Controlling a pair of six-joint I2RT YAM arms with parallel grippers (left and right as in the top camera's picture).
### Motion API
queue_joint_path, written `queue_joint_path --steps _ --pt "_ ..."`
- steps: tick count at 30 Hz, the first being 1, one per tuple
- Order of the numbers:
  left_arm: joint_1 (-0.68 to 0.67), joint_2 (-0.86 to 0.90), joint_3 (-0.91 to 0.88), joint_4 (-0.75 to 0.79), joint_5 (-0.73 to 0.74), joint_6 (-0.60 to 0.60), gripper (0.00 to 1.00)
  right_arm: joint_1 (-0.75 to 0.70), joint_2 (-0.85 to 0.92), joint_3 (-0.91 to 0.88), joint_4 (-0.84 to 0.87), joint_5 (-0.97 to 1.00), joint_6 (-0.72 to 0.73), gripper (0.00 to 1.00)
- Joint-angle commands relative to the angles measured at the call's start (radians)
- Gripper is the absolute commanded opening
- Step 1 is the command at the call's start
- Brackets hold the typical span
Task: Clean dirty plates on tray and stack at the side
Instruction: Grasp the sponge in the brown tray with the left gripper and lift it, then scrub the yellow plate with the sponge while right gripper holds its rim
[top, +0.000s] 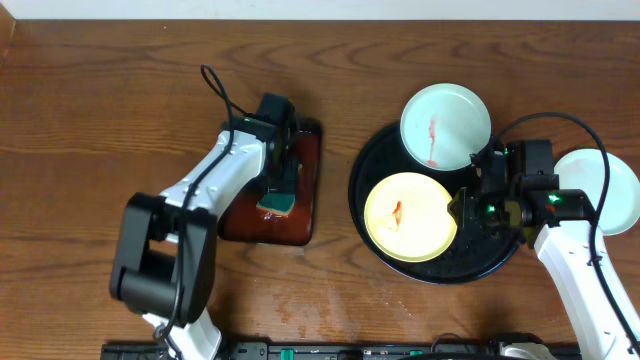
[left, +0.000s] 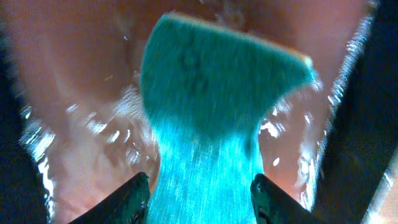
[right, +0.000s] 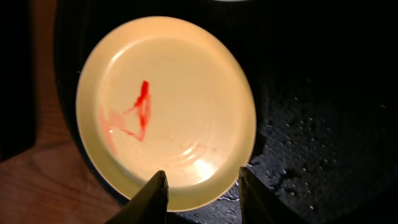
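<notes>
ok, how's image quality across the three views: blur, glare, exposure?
Left wrist: sponge too close, soft and smeared; wet red tray throws speckled glints. Right wrist: sharp, yellow plate well exposed with a mild hotspot near its lower rim; black tray nearly crushed to black. Overhead: even light, in focus, the yellow plate a bit blown out.

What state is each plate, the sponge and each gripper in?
yellow plate, red-smeared, on the black tray
bluish-white plate, red-smeared, on the black tray
third plate, off the black tray, no smear visible
sponge, not yet pinched, in the dark-red tray
left gripper, open over sponge
right gripper, open
</notes>
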Motion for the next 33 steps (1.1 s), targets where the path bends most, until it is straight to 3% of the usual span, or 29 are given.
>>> queue_joint_path --steps 1,4,8,10,12,13,26,33 --pt "0.002 -0.056 0.023 -0.045 0.008 -0.02 0.54 -0.005 0.005 -0.007 -0.01 0.039 0.011 0.36" --pt "0.002 -0.043 -0.016 -0.024 0.01 -0.02 0.54 -0.005 0.013 -0.007 -0.008 0.05 0.012 0.37" --pt "0.002 -0.018 -0.119 0.117 0.01 -0.029 0.52 -0.006 0.054 -0.007 0.019 0.064 0.021 0.38" --pt "0.002 -0.006 -0.163 0.17 0.01 -0.042 0.37 -0.006 0.082 -0.007 0.03 0.06 0.034 0.37" --pt "0.002 -0.002 -0.178 0.184 0.01 -0.043 0.13 -0.006 0.108 -0.007 0.037 0.057 0.034 0.37" --pt "0.002 -0.002 -0.177 0.184 0.01 -0.043 0.08 -0.006 0.121 -0.007 0.041 0.057 0.034 0.36" --pt "-0.006 -0.151 0.077 -0.078 0.02 -0.042 0.07 -0.026 0.182 -0.007 0.123 0.055 0.025 0.32" --pt "-0.08 -0.248 0.115 -0.074 0.148 -0.079 0.08 -0.029 0.338 -0.007 0.161 -0.052 -0.064 0.32"
